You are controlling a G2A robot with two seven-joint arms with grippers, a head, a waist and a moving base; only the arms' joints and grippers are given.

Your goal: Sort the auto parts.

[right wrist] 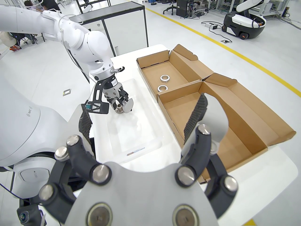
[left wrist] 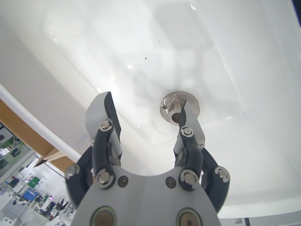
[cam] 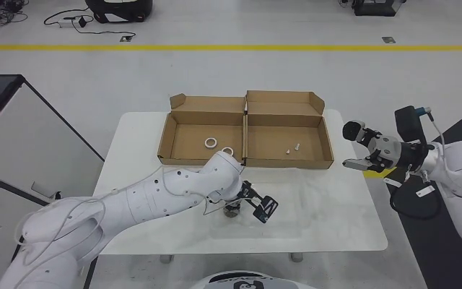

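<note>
A small metal flanged hub (left wrist: pixel 169 108) stands on the white tray (left wrist: pixel 164 36) in the middle of the table. My left gripper (left wrist: pixel 147 99) is open just above it, one fingertip (left wrist: pixel 184 111) resting at the hub's centre bore and the other well to the side. The top view shows this gripper (cam: pixel 232 208) low over the hub (cam: pixel 232 213). My right gripper (right wrist: pixel 143 116) is open and holds nothing; it hangs beyond the table's right edge (cam: pixel 368 155). From there the left gripper (right wrist: pixel 120 102) and hub (right wrist: pixel 119 109) are seen across the tray.
Two open cardboard boxes stand side by side at the back of the table (cam: pixel 137 152). The left box (cam: pixel 167 137) holds two metal rings (cam: pixel 211 142) (cam: pixel 228 151); the right box (cam: pixel 326 141) holds two small pale parts (cam: pixel 296 144) (cam: pixel 287 152). The tray's rim (right wrist: pixel 141 142) runs along the boxes.
</note>
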